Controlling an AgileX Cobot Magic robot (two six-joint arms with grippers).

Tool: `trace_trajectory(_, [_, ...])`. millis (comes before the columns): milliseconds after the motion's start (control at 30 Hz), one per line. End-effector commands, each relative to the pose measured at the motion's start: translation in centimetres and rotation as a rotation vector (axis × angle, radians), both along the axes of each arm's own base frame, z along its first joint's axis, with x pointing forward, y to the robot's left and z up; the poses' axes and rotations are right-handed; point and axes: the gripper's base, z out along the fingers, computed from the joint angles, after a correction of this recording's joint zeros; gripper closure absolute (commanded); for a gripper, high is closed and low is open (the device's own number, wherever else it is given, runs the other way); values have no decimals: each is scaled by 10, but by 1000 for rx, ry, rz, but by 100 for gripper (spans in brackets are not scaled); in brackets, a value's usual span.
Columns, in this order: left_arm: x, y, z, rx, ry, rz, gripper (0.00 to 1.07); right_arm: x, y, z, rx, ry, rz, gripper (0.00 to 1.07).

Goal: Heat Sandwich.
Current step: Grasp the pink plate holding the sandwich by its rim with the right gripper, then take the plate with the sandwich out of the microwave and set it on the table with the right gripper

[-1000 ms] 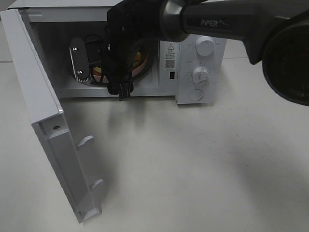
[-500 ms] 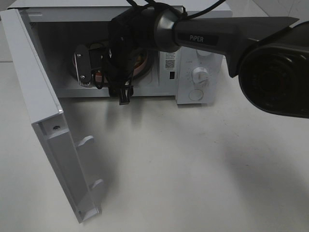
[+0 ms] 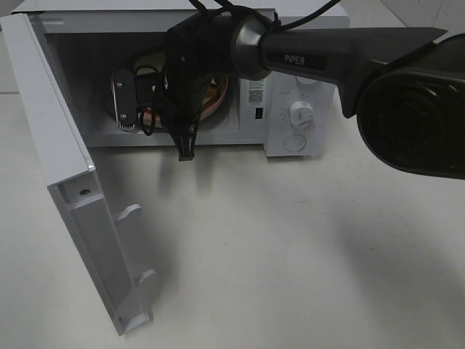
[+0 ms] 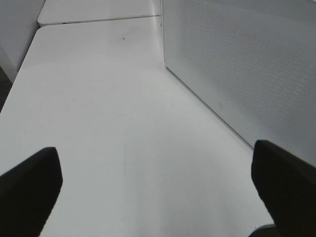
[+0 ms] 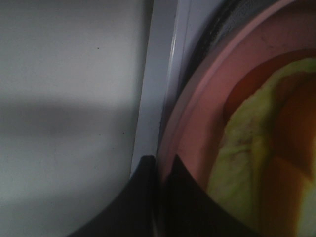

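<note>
Count: one microwave (image 3: 290, 80), one door (image 3: 65, 189), one plate (image 5: 207, 133), one sandwich (image 5: 256, 163), two knobs (image 3: 299, 113) and one round button (image 3: 294, 142) on the control panel; one arm visible in the high view.
Sandwich: it lies on the pink plate inside the microwave cavity; the right wrist view shows yellow-green filling and orange-brown crust close up, and in the high view only a sliver of plate (image 3: 214, 98) shows behind the arm.
Right gripper (image 5: 160, 197): its two dark fingertips are pressed nearly together, pinching the plate's rim between them.
Right arm (image 3: 312, 54): it reaches from the right of the high view across the control panel into the cavity, wrist bent downward, with a small black part hanging just past the cavity's front sill.
Left gripper (image 4: 158, 182): its fingers are spread wide, nothing between them, over bare table (image 4: 108, 123) just beside the microwave's perforated side wall (image 4: 247, 64).
Edges: the plate's rim sits near the cavity's front sill (image 5: 148, 113), with the dark turntable edge under it.
Door: it stands swung fully open on the left of the high view, two latch hooks (image 3: 129, 212) on its inner face.
Open room: a broad stretch of table (image 3: 290, 254) lies in front of the microwave.
</note>
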Motion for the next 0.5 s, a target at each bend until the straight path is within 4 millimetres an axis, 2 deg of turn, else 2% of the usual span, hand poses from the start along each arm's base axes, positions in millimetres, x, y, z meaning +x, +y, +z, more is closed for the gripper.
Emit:
trace_trajectory(33, [-3, 0, -1, 0, -22, 6, 7, -1, 0, 1, 6, 13, -10, 107])
trace_trajectory(367, [-3, 0, -1, 0, -22, 6, 7, -3, -1, 0, -6, 39, -11, 107])
trace_trajectory(500, [-3, 0, -1, 0, -22, 6, 7, -5, -3, 7, -30, 42, 22, 107])
